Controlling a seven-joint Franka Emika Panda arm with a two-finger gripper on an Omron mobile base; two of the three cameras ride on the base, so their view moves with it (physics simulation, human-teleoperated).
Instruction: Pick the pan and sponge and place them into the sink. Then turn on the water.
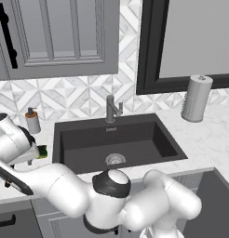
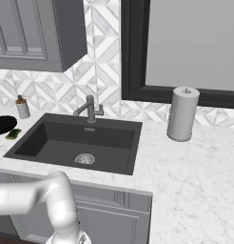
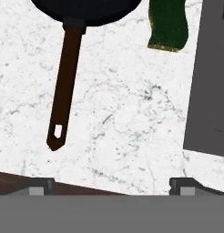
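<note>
I'm hanging over the marble counter (image 3: 132,118) left of the sink (image 1: 116,142), pincer (image 3: 111,184) spread as wide as it goes, nothing in it. Step 1 of the task is in hand as I read it: going for the pan (image 3: 86,9). Its black bowl sits at the top of my hand view, and the long reddish-brown handle (image 3: 66,86) runs down toward me, lying flat on the stone. The sponge (image 3: 168,27) lies just beside the pan, green face up, between pan and sink edge.

Next move, I reckon: shift across until the handle sits between my 2 tips, drop, and close on it. It's thin, so I'll want to be square across it, or it could twist out.

The basin is bare down to its silver drain (image 1: 115,159). The faucet (image 1: 111,109) stands at the back rim, no water running. A soap dispenser (image 1: 32,121) stands behind the pan's spot, and a paper towel roll (image 1: 196,98) is well off on the right. The sponge is the 1 thing close enough to nudge on the lift.
</note>
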